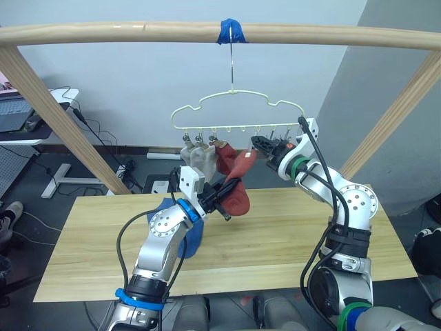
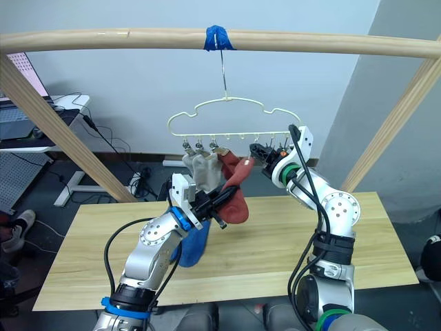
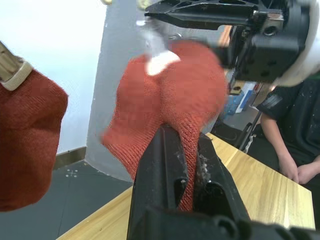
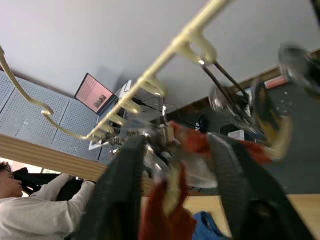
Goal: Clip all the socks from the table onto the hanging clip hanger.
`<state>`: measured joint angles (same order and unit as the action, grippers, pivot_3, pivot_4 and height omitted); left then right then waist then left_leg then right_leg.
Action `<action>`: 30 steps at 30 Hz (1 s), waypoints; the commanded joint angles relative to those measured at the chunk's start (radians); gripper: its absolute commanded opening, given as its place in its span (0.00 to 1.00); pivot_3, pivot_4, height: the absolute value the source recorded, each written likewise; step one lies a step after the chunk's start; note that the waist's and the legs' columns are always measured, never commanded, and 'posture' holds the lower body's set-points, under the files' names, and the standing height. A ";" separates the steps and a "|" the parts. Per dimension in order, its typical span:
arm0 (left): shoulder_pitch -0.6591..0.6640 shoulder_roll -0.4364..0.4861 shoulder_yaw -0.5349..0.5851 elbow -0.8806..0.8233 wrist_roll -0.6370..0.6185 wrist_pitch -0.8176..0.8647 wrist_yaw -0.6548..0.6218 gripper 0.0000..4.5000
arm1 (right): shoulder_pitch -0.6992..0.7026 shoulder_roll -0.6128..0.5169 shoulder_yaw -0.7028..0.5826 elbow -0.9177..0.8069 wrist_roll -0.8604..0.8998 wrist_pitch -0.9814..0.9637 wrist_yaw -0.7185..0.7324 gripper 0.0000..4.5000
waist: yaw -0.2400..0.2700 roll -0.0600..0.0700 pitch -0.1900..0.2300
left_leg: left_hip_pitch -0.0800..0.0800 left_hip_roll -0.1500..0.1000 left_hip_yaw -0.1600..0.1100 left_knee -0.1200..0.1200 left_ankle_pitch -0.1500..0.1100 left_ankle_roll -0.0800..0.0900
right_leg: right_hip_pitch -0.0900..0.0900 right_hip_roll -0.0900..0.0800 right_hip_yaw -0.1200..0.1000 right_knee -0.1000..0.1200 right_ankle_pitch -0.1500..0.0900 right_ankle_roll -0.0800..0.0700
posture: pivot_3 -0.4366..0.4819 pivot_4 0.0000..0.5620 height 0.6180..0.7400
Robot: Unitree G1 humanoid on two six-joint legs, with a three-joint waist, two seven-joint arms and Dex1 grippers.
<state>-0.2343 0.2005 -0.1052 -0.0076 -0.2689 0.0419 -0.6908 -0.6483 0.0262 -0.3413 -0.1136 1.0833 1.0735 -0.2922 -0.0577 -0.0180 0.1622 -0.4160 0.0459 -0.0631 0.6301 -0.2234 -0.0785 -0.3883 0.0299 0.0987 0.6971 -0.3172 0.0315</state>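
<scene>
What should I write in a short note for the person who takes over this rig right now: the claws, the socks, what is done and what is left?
Left claw: shut on a brick red knit sock, lifted toward the cream-yellow wire clip hanger.
Right claw: open, at a metal clip on the hanger, with the sock's upper edge between its fingers.
Done: two light grey socks and one brick red sock hang from the hanger's leftmost clips.
Left: fix the held red sock, then clip the blue sock lying on the pale wooden plank table. Whether a second blue sock lies there is hidden by the left arm.

Head stereo pair fwd/down; wrist cams close on shared red sock (image 3: 170, 105)
</scene>
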 commanded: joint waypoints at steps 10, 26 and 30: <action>-0.081 0.008 -0.016 0.010 -0.026 0.057 -0.043 0.12 | 0.094 -0.135 -0.070 -0.128 0.174 0.017 0.062 1.00 | 0.002 0.000 0.000 | 0.000 0.000 0.000 0.000 0.000 0.000 | 0.000 0.000 0.000 -0.001 0.000 0.000 | 0.44 0.24 1.00; -0.027 0.161 0.078 -0.046 -0.136 0.197 -0.158 1.00 | 0.256 -0.313 0.250 -0.318 -0.247 -0.255 0.298 1.00 | -0.044 0.001 0.000 | 0.001 0.001 0.001 0.000 0.000 0.000 | 0.000 0.002 0.003 0.000 -0.003 0.005 | 0.43 0.25 1.00; 0.003 0.218 0.120 -0.130 -0.215 0.383 -0.117 1.00 | 0.266 -0.340 0.378 -0.303 -0.443 -0.403 0.384 1.00 | -0.035 0.001 0.001 | 0.000 0.002 0.000 0.000 0.000 0.000 | -0.001 0.002 0.001 -0.001 -0.003 0.005 | 0.45 0.26 1.00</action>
<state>-0.2262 0.4098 -0.0097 -0.0735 -0.4451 0.3673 -0.8277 -0.3795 -0.3080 0.0036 -0.3878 0.7061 0.7409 0.0526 -0.0929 -0.0171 0.1627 -0.4160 0.0476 -0.0635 0.6296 -0.2234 -0.0783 -0.3888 0.0320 0.0994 0.6961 -0.3202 0.0361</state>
